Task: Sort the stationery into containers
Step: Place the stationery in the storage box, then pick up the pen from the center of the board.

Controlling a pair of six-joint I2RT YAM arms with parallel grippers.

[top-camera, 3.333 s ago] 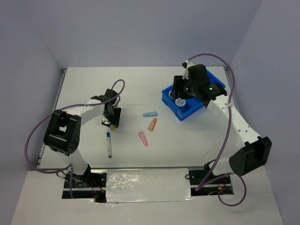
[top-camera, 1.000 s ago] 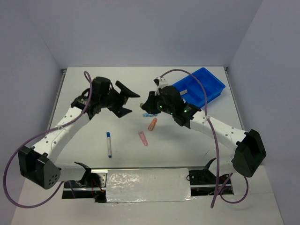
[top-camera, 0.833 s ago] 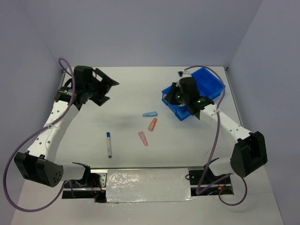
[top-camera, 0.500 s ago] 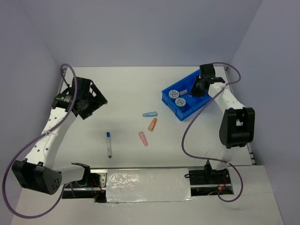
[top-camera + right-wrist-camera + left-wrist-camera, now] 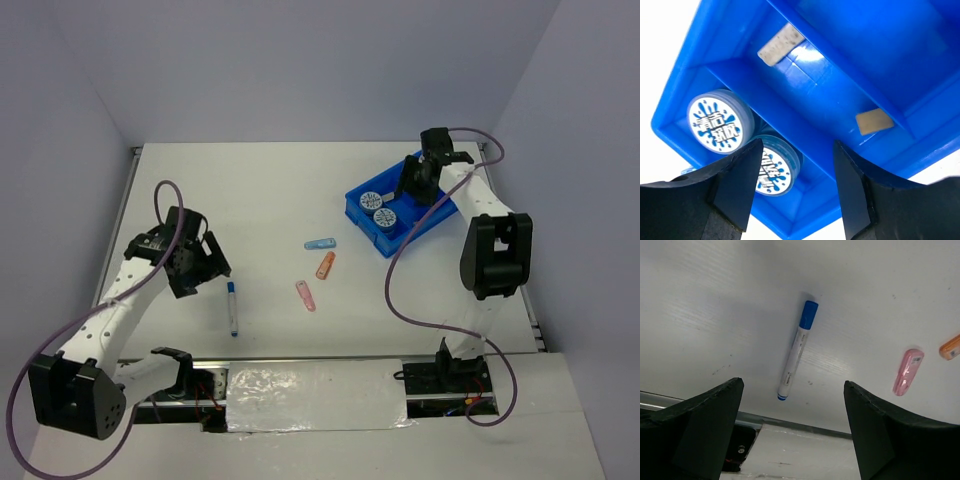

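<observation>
A white table [image 5: 280, 190] inside pale purple walls [image 5: 300, 70]; left claw [image 5: 792, 384] and right claw [image 5: 797, 145] both spread apart.

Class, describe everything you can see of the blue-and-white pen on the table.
The pen is a slim stick with a white barrel, a blue cap and a blue band at the other end; it looks like plastic. Capped, it lies flat on the white table, cap pointing away from the arm bases. Only the table touches it; the open left hand hangs close by.
</observation>
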